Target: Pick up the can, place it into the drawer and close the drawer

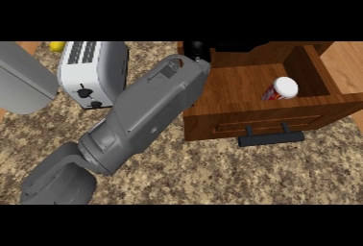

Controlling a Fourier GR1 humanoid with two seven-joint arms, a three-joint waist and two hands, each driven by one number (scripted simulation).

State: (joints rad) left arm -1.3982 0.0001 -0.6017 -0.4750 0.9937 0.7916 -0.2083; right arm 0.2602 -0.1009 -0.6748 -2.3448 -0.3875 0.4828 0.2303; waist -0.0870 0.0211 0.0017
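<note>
Can (281,89): white-topped, red label, writing unreadable, lodged in open wooden drawer (234,89), right corner. Toaster (90,69): white, at bench (212,168) far edge. Robot hand (196,49): largely hidden; finger state cannot be told.

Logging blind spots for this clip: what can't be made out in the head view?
- Left hand: mostly hidden behind its own forearm; fingers unreadable.
- Right hand: not in view.
- Can: label too small to read.
- Yellow object: cut off by the top edge behind the toaster.
- Drawer: rear hidden.

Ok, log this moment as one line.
can: inside drawer | drawer: open | left hand: at drawer's back-left corner | right hand: not in view
</note>
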